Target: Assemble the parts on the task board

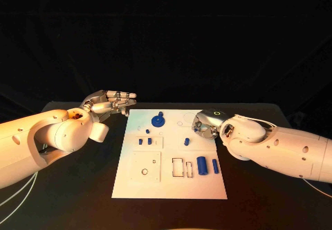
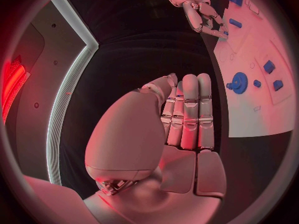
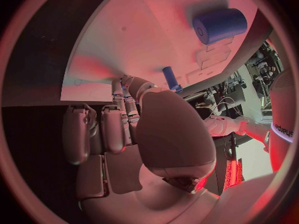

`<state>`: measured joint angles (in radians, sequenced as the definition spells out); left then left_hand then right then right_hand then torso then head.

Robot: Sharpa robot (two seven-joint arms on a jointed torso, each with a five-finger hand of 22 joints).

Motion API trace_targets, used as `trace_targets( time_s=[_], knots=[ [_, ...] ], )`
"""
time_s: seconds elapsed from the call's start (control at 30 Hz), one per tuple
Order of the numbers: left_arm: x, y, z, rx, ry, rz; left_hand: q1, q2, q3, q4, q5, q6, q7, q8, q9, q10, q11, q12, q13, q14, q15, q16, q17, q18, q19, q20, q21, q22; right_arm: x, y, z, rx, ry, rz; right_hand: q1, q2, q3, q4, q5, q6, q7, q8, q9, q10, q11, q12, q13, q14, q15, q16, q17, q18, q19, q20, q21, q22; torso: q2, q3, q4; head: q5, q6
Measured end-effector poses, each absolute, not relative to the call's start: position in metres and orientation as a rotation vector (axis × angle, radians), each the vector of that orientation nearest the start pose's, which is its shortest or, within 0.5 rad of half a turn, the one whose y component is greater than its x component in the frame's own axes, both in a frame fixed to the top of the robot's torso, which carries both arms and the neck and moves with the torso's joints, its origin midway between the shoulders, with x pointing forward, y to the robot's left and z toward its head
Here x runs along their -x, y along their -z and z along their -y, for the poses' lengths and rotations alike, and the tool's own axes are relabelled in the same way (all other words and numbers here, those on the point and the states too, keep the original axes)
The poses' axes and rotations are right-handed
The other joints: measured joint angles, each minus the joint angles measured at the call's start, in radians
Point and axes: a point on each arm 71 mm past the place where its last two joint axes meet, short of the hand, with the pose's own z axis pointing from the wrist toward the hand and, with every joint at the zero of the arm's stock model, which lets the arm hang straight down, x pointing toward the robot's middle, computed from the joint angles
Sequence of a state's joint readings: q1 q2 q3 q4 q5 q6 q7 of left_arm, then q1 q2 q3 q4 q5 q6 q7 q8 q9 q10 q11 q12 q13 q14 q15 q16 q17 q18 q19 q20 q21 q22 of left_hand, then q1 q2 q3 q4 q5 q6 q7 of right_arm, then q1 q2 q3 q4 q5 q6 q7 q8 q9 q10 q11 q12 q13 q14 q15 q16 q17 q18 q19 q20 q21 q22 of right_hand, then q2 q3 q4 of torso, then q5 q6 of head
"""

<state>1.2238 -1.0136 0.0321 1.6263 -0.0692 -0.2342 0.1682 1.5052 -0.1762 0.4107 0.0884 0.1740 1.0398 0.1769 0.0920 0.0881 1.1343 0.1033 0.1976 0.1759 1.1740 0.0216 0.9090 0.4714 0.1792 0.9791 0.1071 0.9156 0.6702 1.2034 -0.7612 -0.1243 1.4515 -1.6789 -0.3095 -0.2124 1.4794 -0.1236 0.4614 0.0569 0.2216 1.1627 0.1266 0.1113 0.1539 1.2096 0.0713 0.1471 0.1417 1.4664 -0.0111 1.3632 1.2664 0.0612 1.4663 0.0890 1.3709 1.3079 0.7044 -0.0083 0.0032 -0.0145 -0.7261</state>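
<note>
The task board (image 1: 169,184) lies in the middle of the black table (image 1: 277,201), its long sides running from the near edge toward the far edge.

On the board, a blue gear (image 1: 159,120) sits near the far edge, with a short stem sticking up from it. Two small blue blocks (image 1: 145,141) lie side by side toward the left edge, and a tiny blue peg (image 1: 147,131) lies between them and the gear. A short blue pin (image 1: 186,141) stands just right of the board's middle. Near the right edge a thick blue cylinder (image 1: 202,165) lies on its side, long axis running near to far, and a thinner blue rod (image 1: 215,166) lies just beside it, parallel. Left of the cylinder are two empty rectangular slots (image 1: 183,168), also long near to far.

The left hand (image 1: 111,103) hovers beyond the board's far-left corner, off the board. In the left wrist view its fingers (image 2: 190,112) are straight and pressed side by side, holding nothing.

The right hand (image 1: 206,123) is over the board's far-right corner, fingers reaching down toward the surface. In the right wrist view the fingertips (image 3: 127,92) are close to the board near the short pin (image 3: 171,78); whether they pinch anything I cannot tell.
</note>
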Motion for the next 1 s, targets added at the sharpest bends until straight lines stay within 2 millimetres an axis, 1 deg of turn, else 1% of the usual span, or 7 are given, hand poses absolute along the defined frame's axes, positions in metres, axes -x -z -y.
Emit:
trace_targets(
  time_s=[0.17, 0.47, 0.53, 0.57, 0.7, 0.83, 1.0],
  knots=[
    [-0.478, 0.146, -0.257, 1.131, 1.46, -1.556, 0.0, 0.0, 0.0, 0.0, 0.0, 0.0, 0.0, 0.0, 0.0, -0.003, 0.003, 0.0, 0.0, 0.0, 0.0, 0.0, -0.002, 0.0, 0.0, 0.0, 0.0, -0.001, -0.486, 0.208, 0.184, 0.334, -0.459, -1.642, -0.004, 0.002, 0.003, -0.001, 0.0, 0.0, 0.0, 0.0, 0.002, 0.0, 0.0, -0.007, 0.0, 0.0, 0.0, 0.0, 0.0, 0.0, 0.0, 0.0, 0.009, 0.0, -0.001, -0.0001, -0.0001, -0.001, 0.003],
    [-0.479, 0.146, -0.256, 1.132, 1.459, -1.558, 0.0, 0.0, 0.0, 0.0, 0.0, -0.004, 0.004, 0.0, -0.001, -0.004, 0.004, 0.0, 0.0, -0.003, 0.003, -0.004, -0.003, 0.0, 0.0, 0.0, 0.0, -0.001, -0.477, 0.191, 0.185, 0.304, -0.508, -1.58, -0.021, -0.01, 0.005, -0.003, 0.0, 0.0, 0.0, -0.002, 0.002, 0.012, -0.006, -0.01, 0.0, 0.0, 0.0, 0.004, 0.0, 0.0, 0.0, 0.0, 0.013, 0.0, -0.001, -0.0004, -0.0003, -0.004, 0.009],
    [-0.479, 0.146, -0.256, 1.132, 1.46, -1.559, 0.0, 0.0, -0.003, -0.003, 0.0, -0.004, 0.004, 0.0, -0.002, -0.007, 0.007, 0.0, 0.0, -0.003, 0.004, -0.004, -0.003, -0.001, 0.0, 0.0, 0.0, -0.002, -0.471, 0.187, 0.183, 0.299, -0.53, -1.571, -0.021, -0.01, 0.005, -0.003, 0.0, 0.0, 0.0, -0.002, 0.002, 0.013, -0.006, -0.01, 0.0, 0.0, 0.0, 0.004, 0.0, -0.011, 0.0, 0.0, 0.014, 0.0, 0.0, -0.0006, -0.0002, -0.005, 0.01],
    [-0.479, 0.146, -0.255, 1.132, 1.46, -1.56, 0.0, 0.0, -0.003, -0.003, 0.0, -0.004, 0.004, 0.0, -0.002, -0.007, 0.007, 0.0, 0.0, -0.003, 0.004, -0.004, -0.003, -0.001, 0.0, 0.0, 0.0, -0.002, -0.468, 0.185, 0.182, 0.298, -0.544, -1.567, -0.021, -0.01, 0.005, -0.003, 0.0, 0.0, 0.0, -0.002, 0.002, 0.013, -0.006, -0.01, 0.0, 0.0, 0.0, 0.004, 0.0, -0.011, 0.0, 0.0, 0.018, 0.0, 0.0, -0.0006, -0.0001, -0.004, 0.01],
    [-0.479, 0.146, -0.254, 1.131, 1.462, -1.563, 0.0, 0.0, -0.003, -0.003, 0.0, -0.004, 0.004, 0.0, -0.002, -0.011, 0.003, 0.0, 0.0, -0.003, 0.004, -0.004, -0.004, -0.001, 0.0, 0.0, 0.0, -0.002, -0.453, 0.178, 0.167, 0.3, -0.617, -1.552, -0.021, -0.01, 0.005, -0.003, -0.002, 0.003, -0.003, -0.002, 0.002, 0.013, -0.006, -0.01, -0.001, 0.0, 0.0, 0.004, 0.001, -0.011, 0.0, 0.0, 0.02, 0.0, 0.0, -0.0005, -0.0002, 0.005, 0.011],
    [-0.48, 0.147, -0.252, 1.131, 1.464, -1.567, 0.0, 0.0, -0.003, -0.003, 0.0, -0.004, 0.004, 0.0, -0.002, -0.011, 0.004, 0.0, 0.0, -0.003, 0.004, -0.004, -0.004, -0.001, 0.0, 0.0, 0.0, -0.002, -0.439, 0.174, 0.145, 0.313, -0.7, -1.543, -0.026, -0.015, 0.008, -0.006, -0.002, 0.003, -0.004, -0.002, 0.002, 0.015, -0.007, -0.01, -0.001, 0.0, 0.0, 0.004, 0.001, -0.011, 0.0, 0.0, 0.02, 0.0, 0.0, -0.0001, -0.0001, 0.016, 0.013],
    [-0.48, 0.148, -0.248, 1.129, 1.469, -1.573, 0.0, 0.0, -0.003, -0.003, 0.0, -0.004, 0.004, 0.0, -0.002, -0.011, 0.004, 0.0, 0.0, -0.003, 0.004, -0.004, -0.004, -0.001, 0.0, 0.0, 0.0, -0.003, -0.423, 0.177, 0.113, 0.341, -0.8, -1.545, -0.03, -0.011, 0.008, -0.006, -0.002, 0.003, -0.004, 0.0, 0.003, 0.017, -0.008, -0.011, -0.001, 0.0, 0.0, 0.004, 0.001, -0.011, 0.0, 0.0, 0.02, 0.0, 0.0, -0.0001, 0.0003, 0.04, 0.009]
  ],
)
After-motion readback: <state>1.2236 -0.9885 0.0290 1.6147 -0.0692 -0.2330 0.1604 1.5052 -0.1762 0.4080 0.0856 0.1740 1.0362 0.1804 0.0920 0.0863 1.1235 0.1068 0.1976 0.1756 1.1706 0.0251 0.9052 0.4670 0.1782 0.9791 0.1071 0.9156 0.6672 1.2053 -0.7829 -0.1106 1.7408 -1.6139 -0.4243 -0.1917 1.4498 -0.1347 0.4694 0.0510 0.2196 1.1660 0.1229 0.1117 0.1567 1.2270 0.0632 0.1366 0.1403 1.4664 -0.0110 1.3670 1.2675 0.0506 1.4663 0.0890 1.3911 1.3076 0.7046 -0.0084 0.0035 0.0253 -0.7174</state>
